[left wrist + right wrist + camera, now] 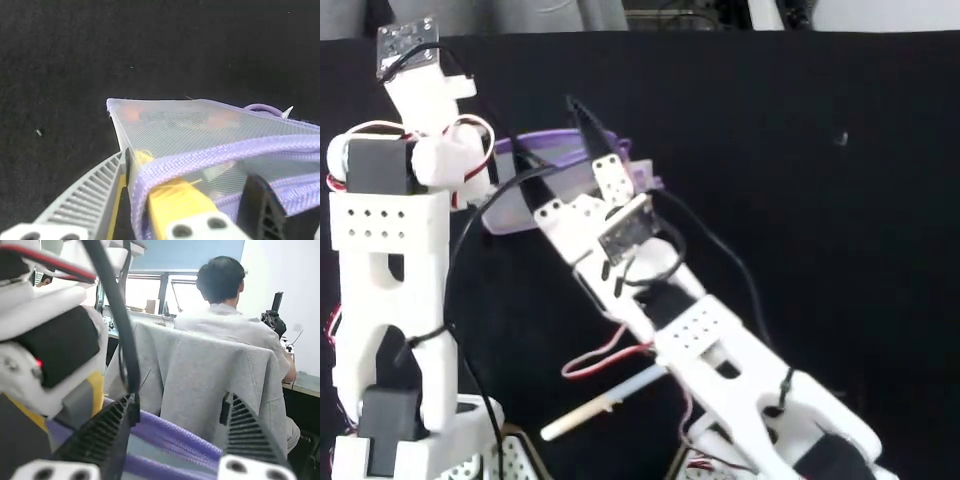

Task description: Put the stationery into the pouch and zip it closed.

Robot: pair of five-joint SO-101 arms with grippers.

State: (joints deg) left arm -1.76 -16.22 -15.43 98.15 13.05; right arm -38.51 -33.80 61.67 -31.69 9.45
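The pouch [545, 185] is clear mesh with a purple zipper band and is held up at the back left of the black table. My left gripper [490, 168] is shut on its end. In the left wrist view the purple band [200, 157] is pinched in the left gripper [132, 161], and orange shapes show through the mesh [190, 125]. My right gripper [588, 135] stands open over the pouch's top edge, its black fingers [107, 435] on either side of the purple band [170, 440]. A white and pale blue pen [605, 400] lies on the table near the arm bases.
The right arm's white body [710, 340] stretches above the pen, and a red cable [590, 362] loops beside it. The black table [840, 200] runs open to the right. The left arm's base [390, 330] stands at the near left.
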